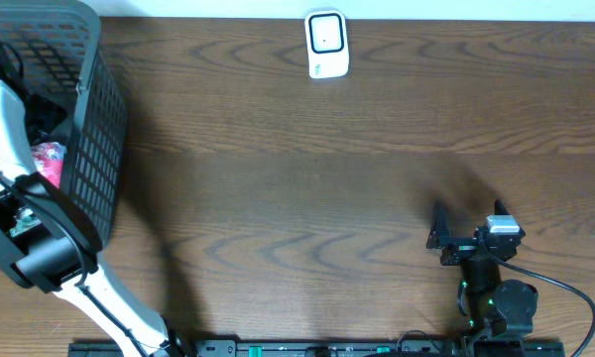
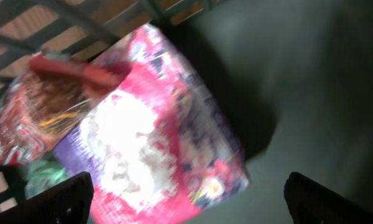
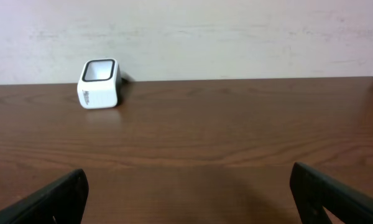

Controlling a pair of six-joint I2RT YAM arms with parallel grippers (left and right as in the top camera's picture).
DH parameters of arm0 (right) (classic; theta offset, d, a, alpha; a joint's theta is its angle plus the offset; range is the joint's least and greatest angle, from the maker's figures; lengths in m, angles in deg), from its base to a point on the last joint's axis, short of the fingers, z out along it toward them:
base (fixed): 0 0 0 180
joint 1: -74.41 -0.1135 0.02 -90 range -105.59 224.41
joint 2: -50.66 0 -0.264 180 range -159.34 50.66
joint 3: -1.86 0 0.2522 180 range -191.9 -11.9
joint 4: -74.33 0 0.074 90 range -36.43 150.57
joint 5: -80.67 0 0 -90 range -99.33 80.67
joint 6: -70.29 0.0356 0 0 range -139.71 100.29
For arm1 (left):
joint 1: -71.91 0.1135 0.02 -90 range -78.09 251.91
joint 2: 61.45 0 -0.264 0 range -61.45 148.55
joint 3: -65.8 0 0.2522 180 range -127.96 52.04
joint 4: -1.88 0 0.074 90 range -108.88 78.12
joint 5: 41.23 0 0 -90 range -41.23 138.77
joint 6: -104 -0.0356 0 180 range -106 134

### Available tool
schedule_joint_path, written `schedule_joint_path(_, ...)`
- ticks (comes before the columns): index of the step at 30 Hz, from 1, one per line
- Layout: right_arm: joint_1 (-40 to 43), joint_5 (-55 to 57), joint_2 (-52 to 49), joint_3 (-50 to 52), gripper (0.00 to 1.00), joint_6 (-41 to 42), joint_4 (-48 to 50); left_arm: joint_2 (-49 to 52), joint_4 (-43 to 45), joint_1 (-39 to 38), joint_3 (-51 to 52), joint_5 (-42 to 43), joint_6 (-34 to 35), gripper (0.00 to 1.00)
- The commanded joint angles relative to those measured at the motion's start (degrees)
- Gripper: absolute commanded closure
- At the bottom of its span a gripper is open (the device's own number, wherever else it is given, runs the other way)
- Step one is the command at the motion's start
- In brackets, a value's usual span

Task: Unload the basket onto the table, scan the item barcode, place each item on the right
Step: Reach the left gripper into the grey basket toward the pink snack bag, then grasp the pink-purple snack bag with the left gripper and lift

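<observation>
None of the scanning is showing as done yet. The left gripper is reaching down into the basket, which is standing at about 9 o'clock on the table. Its jaws are standing spread wide, hanging over a pink packet without pinching it. The left wrist view is blurring, so I cannot tell whether a finger is touching the wrapper. A red-brown packet is lying against the pink one at its 10 o'clock. No barcode is showing on either.

The scanner, a small white box with a dark window, is sitting at 12 o'clock on the table, well apart from the basket, and nothing is being held up to it. The right gripper is resting at about 4 o'clock, jaws spread and gripping nothing, its camera facing the scanner across the wood.

As I judge it, the task is sitting at its very start. An item is yet to be gripped, lifted clear of the basket wall, carried to the scanner and turned so that its code is facing the window.
</observation>
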Motion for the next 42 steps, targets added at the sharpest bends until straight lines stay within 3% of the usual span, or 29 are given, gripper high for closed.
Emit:
schedule_joint_path(1, 0.24, 0.09, 0.31, 0.17, 0.01, -0.81, -0.15, 1.68, 0.83, -0.15, 0.17, -3.08, 2.03, 0.02)
schedule_joint_path(13, 0.24, 0.09, 0.31, 0.17, 0.01, -0.83, -0.15, 6.14, 0.5, -0.17, 0.2, -0.85, 3.5, 0.01)
schedule_joint_path(15, 0.24, 0.09, 0.31, 0.17, 0.01, -0.81, -0.15, 6.64, 0.04, -0.17, 0.2, 0.74, 3.39, 0.05)
schedule_joint_path(19, 0.24, 0.09, 0.31, 0.17, 0.01, -0.81, -0.15, 6.73, -1.14, -0.17, 0.31, 1.05, 3.37, 0.24)
schedule_joint_path(21, 0.24, 0.09, 0.31, 0.17, 0.01, -0.83, -0.15, 6.73, -2.19, -0.15, 0.31, 1.05, 3.37, 0.39)
schedule_joint_path(25, 0.24, 0.09, 0.31, 0.17, 0.01, -0.81, -0.15, 6.71, -4.55, -0.15, 0.31, 1.05, 3.37, 0.91)
schedule_joint_path(34, 0.24, 0.09, 0.31, 0.17, 0.01, -0.81, -0.15, 2.23, -8.72, -0.15, 0.26, 1.75, 3.37, 0.93)
schedule_joint_path(42, 0.24, 0.09, 0.31, 0.17, 0.01, -0.81, -0.15, -12.28, -2.8, -0.17, 0.22, 9.84, 3.39, 0.93)
